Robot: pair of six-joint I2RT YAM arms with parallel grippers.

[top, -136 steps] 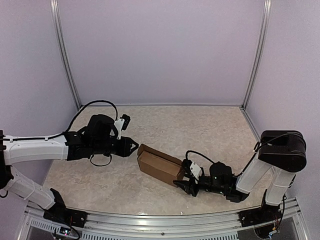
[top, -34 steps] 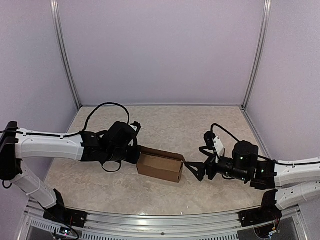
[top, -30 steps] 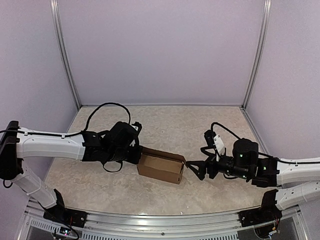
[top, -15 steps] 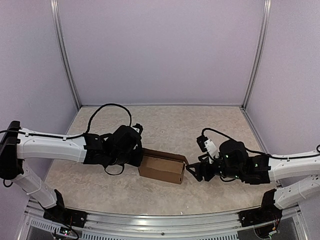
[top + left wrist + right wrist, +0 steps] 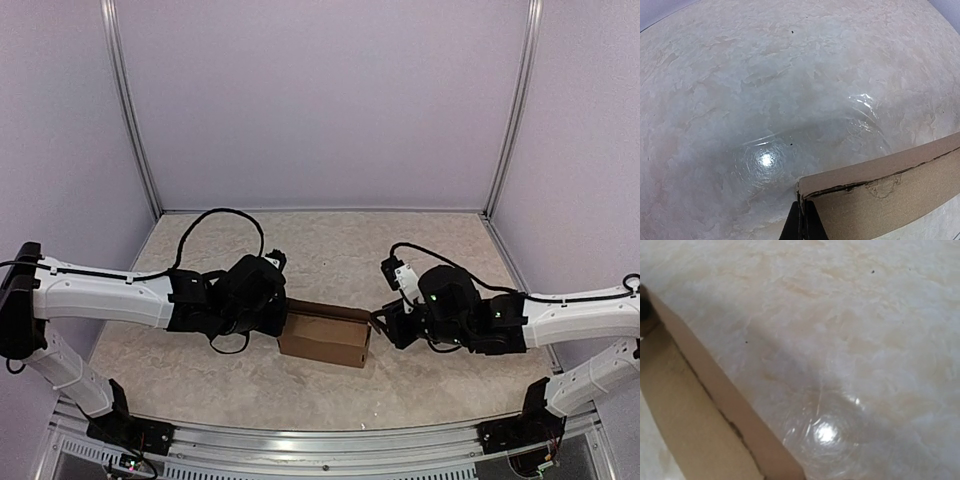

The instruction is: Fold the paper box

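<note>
The paper box (image 5: pixel 325 339) is a plain brown oblong carton lying on the table between the two arms, its long top flap raised a little along the far side. My left gripper (image 5: pixel 282 318) is at the box's left end. In the left wrist view its fingers (image 5: pixel 803 204) are shut together on the thin corner edge of the cardboard (image 5: pixel 890 190). My right gripper (image 5: pixel 377 325) touches the box's right end at the small end flap. The right wrist view shows only the box's flap edge (image 5: pixel 695 415) and the table, and its own fingers are out of frame.
The beige marbled table (image 5: pixel 330 250) is enclosed by lilac walls on three sides, with metal posts (image 5: pixel 135 110) at the back corners. A metal rail (image 5: pixel 320 445) runs along the near edge. Black cables loop over both wrists.
The right arm has risen at the box's right end, its jaws narrowing from wide open. The left arm has edged right with the box, now shut on its left edge.
</note>
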